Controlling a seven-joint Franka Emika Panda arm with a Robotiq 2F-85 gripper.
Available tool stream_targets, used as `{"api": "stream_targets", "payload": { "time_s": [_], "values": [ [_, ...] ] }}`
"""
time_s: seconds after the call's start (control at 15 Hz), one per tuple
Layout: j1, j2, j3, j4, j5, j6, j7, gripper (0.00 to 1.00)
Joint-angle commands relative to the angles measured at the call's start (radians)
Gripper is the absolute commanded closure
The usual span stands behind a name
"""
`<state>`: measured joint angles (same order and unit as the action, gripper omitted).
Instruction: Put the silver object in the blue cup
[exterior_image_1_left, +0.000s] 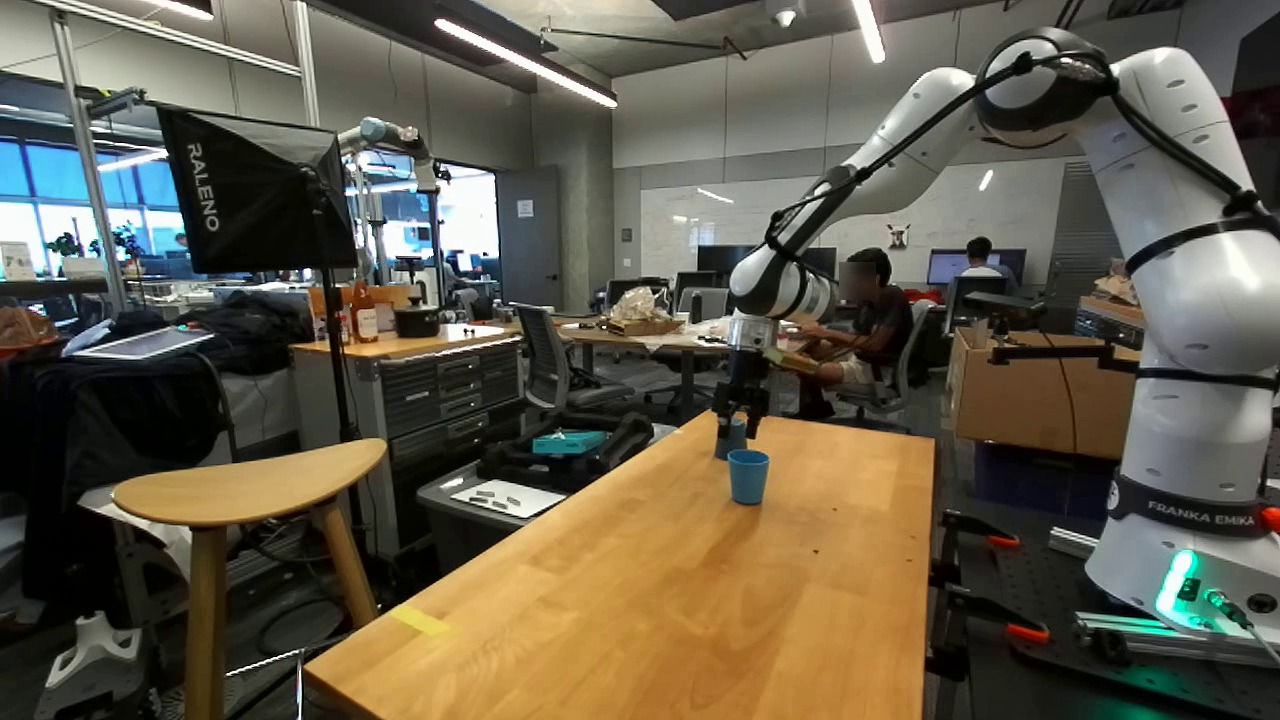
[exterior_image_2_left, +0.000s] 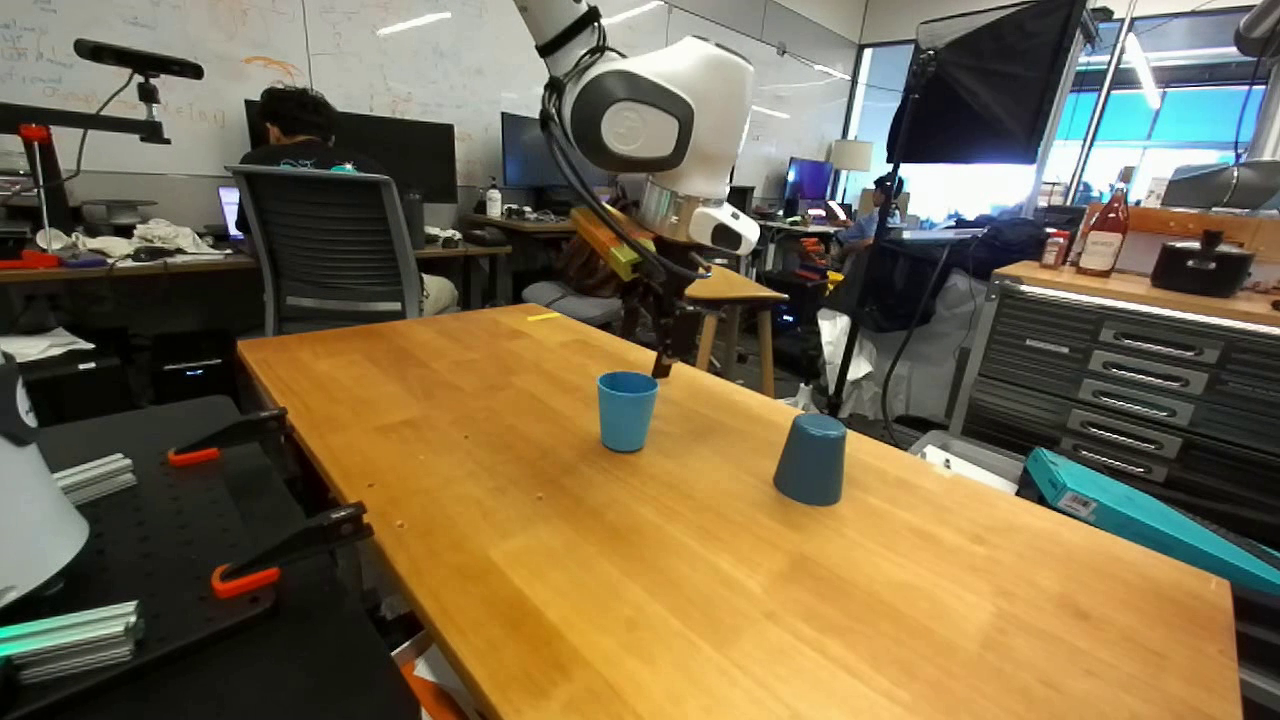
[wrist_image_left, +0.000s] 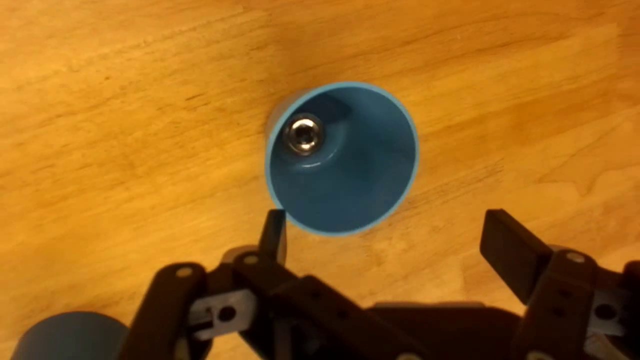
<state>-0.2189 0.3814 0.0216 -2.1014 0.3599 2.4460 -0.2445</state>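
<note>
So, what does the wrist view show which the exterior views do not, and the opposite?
In the wrist view only: the silver object inside the light blue cup.
In both exterior views only: the stool and the softbox, for example.
Shared: that cup, the dark cup, the table, and the jaws, open in the wrist view.

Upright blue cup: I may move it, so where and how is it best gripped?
Probably pinch the cup's rim from above, opposite the silver object: the cup opens upward, looks thin-walled, and holds that object off-centre.
</note>
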Motion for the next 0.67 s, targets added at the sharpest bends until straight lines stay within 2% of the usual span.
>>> {"api": "stream_targets", "payload": {
  "time_s": [0.0,0.07,0.27,0.4,0.47,0.6],
  "values": [
    [-0.035,-0.028,-0.004,0.116,-0.002,-0.200,-0.074,0.00],
    [-0.044,-0.027,-0.010,0.152,-0.006,-0.262,-0.100,0.00],
    [-0.037,-0.004,-0.061,0.252,-0.126,-0.383,-0.144,0.00],
    [-0.027,0.008,-0.094,0.295,-0.214,-0.398,-0.138,0.00],
    [-0.029,-0.019,-0.076,0.227,-0.152,-0.350,-0.127,0.00],
    [-0.031,-0.013,-0.091,0.252,-0.191,-0.362,-0.128,0.00]
  ]
}}
